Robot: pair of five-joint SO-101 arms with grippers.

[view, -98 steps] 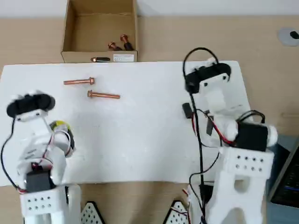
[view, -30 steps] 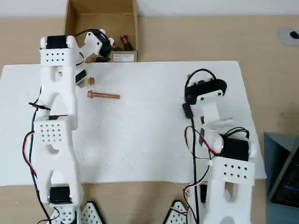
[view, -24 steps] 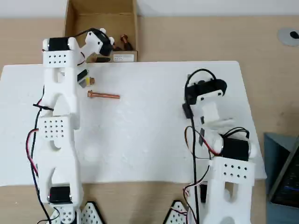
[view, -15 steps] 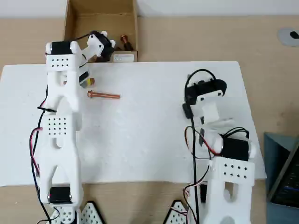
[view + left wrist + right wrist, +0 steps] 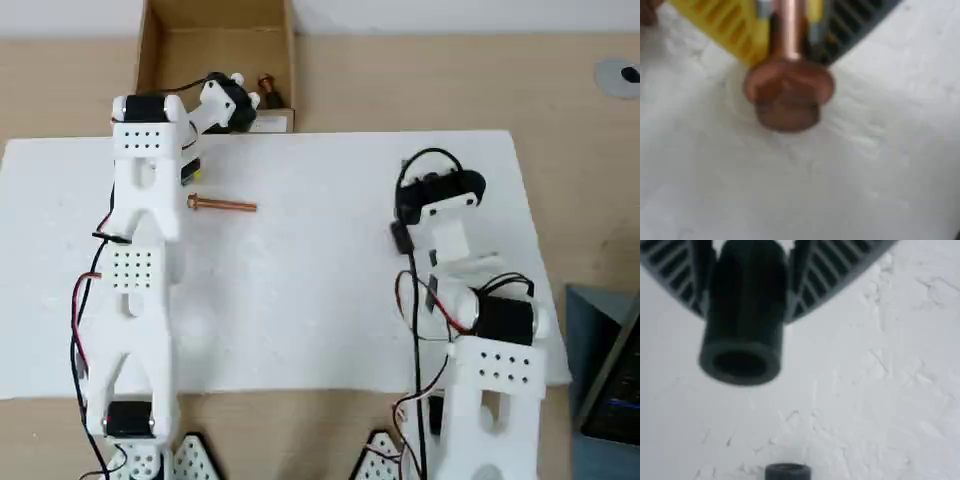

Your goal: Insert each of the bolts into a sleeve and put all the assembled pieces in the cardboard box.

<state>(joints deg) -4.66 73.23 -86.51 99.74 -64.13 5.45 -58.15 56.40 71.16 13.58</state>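
Having stretched out toward the box (image 5: 145,60), the left gripper (image 5: 788,25) is now clenched on one bolt (image 5: 789,92) held head-down close over the white mat (image 5: 320,300), while the right gripper (image 5: 747,270) grasps a black sleeve (image 5: 742,325), so insertion can probably follow.

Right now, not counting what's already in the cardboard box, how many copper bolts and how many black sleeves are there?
Copper bolts: 2, one lying on the white mat, one in the left fingers.
Black sleeves: 2, one in the right fingers, one on the mat nearby.
Total: 4.
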